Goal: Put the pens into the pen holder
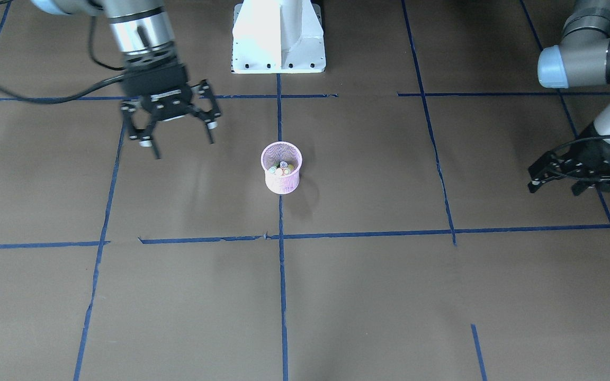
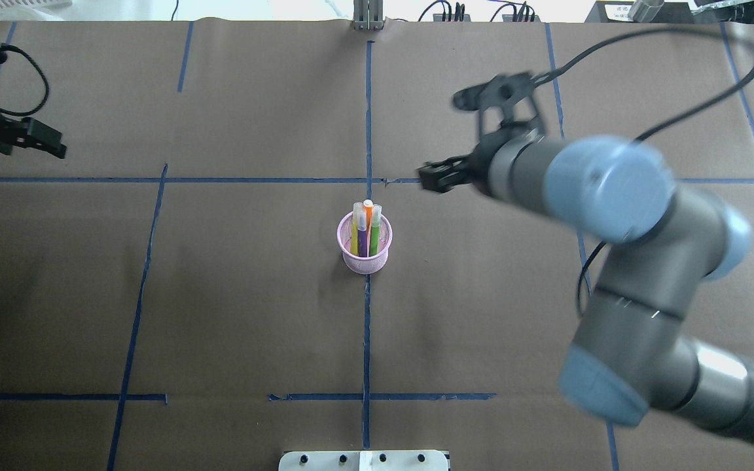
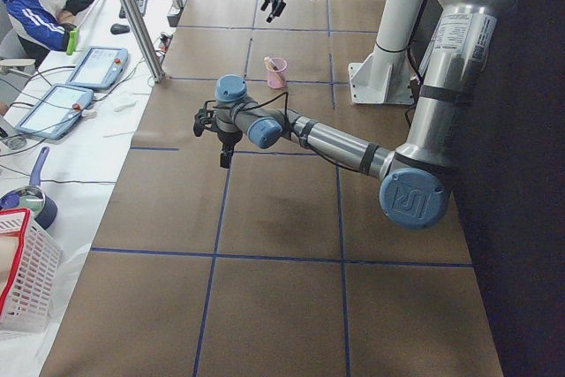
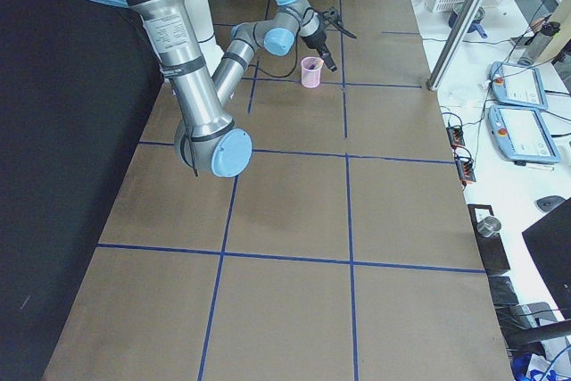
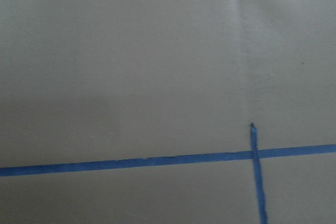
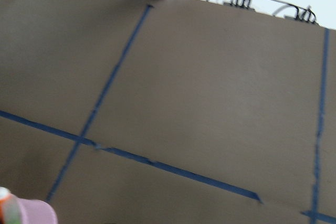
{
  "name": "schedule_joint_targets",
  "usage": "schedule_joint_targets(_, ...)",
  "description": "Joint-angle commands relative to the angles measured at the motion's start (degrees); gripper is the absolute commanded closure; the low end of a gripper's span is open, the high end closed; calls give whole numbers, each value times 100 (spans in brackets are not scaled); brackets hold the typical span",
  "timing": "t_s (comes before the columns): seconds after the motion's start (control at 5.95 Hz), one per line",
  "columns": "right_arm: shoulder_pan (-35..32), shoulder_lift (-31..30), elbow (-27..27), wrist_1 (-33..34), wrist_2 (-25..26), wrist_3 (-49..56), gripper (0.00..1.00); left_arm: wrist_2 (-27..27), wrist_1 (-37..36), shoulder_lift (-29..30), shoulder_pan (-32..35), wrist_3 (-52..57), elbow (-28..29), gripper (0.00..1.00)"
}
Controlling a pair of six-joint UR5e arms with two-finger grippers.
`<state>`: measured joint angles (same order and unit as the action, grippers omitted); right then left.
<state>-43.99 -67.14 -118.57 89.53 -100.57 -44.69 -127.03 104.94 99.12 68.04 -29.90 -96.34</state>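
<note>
My right claw [image 1: 183, 143] is wide open and empty, all pens [image 2: 363, 234] stand in the pink pen holder [image 2: 365, 262] on the table [image 2: 220, 294], and swinging my arm low could knock it over.

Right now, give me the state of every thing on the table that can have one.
cup, upright, holding the pens.
pens, standing inside the cup, tips above its rim.
right tool, open, empty, off to one side of the cup.
left tool, open, empty, far from the cup.
</note>
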Motion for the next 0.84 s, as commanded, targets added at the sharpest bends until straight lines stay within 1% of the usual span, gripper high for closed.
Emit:
schedule_joint_targets(0.0,-1797,-1242,165,460,-1576,2005,0,-356,-1136,-68,768,1654,132,0)
schedule_joint_targets(0.17,-2780,-1658,733,443,-2354,3096,0,-384,-1186,-77,1164,2142,550,0)
schedule_joint_targets(0.34,-3338,-2097,1400,382,-2710,4073,0,-488,-1186,-155,1472,2790,1007,0)
schedule_joint_targets(0.5,-3761,-2232,1737,372,-2818,4352,0,-594,-1178,-173,1745,3058,1273,0)
schedule_joint_targets(0.67,-3757,-2120,2132,355,-2819,4320,0,-630,-1169,-252,1869,3226,1345,0)
